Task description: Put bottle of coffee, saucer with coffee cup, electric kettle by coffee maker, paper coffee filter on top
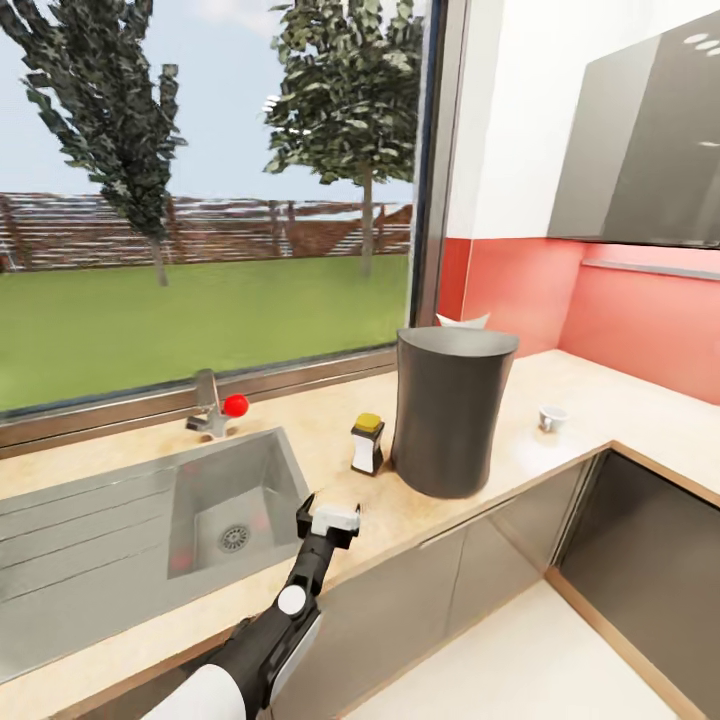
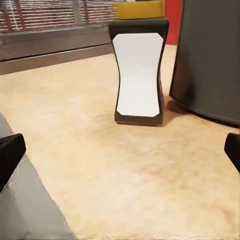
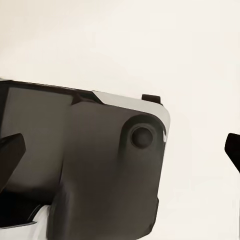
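Observation:
The dark-grey coffee maker (image 1: 455, 410) stands on the light kitchen countertop (image 1: 300, 415), its side also visible in the left wrist view (image 2: 210, 55). A white paper coffee filter (image 1: 463, 321) pokes up at its top rear rim. The bottle of coffee (image 1: 367, 443) (image 2: 139, 75), yellow-capped, stands upright just left of the maker. A small white coffee cup (image 1: 552, 418) sits on the counter to the maker's right. My left gripper (image 1: 330, 508) (image 2: 120, 152) hovers low over the counter a short way in front of the bottle, open and empty. My right gripper (image 3: 120, 150) is open and empty.
An inset grey sink (image 1: 215, 480) with a red-knobbed faucet (image 1: 215, 405) lies left of my left gripper. A window runs behind the counter. A grey wall cabinet (image 1: 640, 150) hangs at the right above a thin grey ledge (image 1: 650, 268). Grey cabinet fronts (image 1: 500, 570) drop below the counter edge.

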Robot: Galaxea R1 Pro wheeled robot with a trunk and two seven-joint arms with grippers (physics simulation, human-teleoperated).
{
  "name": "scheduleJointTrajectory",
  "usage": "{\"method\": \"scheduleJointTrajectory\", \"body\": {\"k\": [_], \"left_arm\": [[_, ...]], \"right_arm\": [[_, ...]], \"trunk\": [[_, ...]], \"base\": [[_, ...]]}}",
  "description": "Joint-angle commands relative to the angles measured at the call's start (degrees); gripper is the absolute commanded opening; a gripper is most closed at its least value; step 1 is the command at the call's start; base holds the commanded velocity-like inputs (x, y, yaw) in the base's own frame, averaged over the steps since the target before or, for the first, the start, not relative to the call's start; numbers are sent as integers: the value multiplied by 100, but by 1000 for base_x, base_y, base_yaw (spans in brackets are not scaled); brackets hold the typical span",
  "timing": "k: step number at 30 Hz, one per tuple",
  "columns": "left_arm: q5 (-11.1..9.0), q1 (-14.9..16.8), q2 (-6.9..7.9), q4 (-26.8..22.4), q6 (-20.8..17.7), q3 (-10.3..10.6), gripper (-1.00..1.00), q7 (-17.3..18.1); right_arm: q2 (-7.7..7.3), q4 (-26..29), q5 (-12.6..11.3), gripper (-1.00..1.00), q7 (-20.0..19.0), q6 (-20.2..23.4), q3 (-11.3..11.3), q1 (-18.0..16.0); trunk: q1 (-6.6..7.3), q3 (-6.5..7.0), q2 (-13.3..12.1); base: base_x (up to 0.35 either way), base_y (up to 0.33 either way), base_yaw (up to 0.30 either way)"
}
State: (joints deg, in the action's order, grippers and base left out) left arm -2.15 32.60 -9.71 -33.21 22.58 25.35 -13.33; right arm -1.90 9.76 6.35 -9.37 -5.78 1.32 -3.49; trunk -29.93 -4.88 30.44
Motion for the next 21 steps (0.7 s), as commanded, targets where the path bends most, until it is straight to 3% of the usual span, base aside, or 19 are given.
{"method": "scheduleJointTrajectory", "body": {"k": [1,6,12,21], "left_arm": [[-23,1,4,8,19,41,100,-55],[-17,-12,-17,0,10,58,100,-84],[-14,-17,-29,4,-7,66,100,-99],[-3,-89,-29,0,4,67,100,-78]], "right_arm": [[-2,-1,59,100,-12,-20,17,-3],[0,7,59,100,-12,-20,17,-3],[4,8,59,100,-12,-19,17,-3],[6,7,59,100,-12,-19,17,-3]], "trunk": [[-2,-11,10],[-2,-11,10],[-2,-11,10],[-2,-11,10]], "base": [[-11,0,278],[-6,-17,277],[-40,-217,278],[-209,-214,278]]}}
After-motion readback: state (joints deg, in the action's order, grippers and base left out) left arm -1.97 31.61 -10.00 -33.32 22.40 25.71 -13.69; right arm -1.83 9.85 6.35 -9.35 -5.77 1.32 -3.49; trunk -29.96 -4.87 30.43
